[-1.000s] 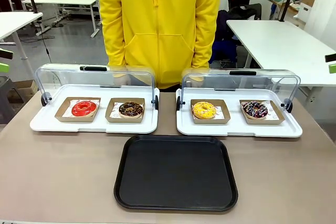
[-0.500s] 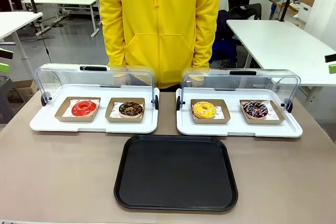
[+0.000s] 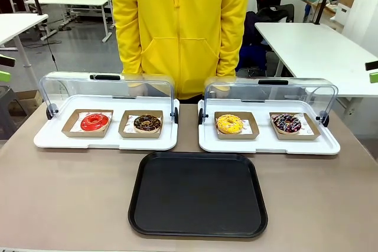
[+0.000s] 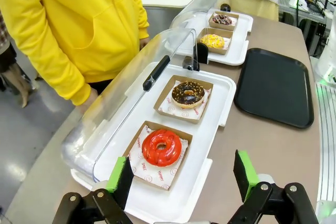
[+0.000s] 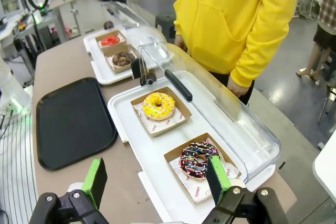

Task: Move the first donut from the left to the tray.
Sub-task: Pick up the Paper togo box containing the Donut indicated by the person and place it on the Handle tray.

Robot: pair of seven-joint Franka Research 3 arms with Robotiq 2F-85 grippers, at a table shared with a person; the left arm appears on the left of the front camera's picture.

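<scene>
The glossy red donut [image 3: 95, 122] sits in its brown cardboard holder at the left end of the left white display tray [image 3: 53, 140], whose clear lid is raised. The same red donut [image 4: 161, 147] lies just beyond my left gripper [image 4: 181, 174], which hangs open above the near end of that white tray. The black tray [image 3: 198, 193] lies bare at the table's front centre, also seen as the black tray [image 4: 275, 86] and the black tray [image 5: 71, 121]. My right gripper [image 5: 156, 180] is open over the right display tray, near a sprinkled chocolate donut [image 5: 195, 160].
A chocolate donut [image 3: 147, 123] sits beside the red one. The right display tray [image 3: 269, 143] holds a yellow donut [image 3: 229, 124] and a dark sprinkled donut [image 3: 287, 123]. A person in a yellow hoodie [image 3: 179, 28] stands at the far edge behind both raised lids.
</scene>
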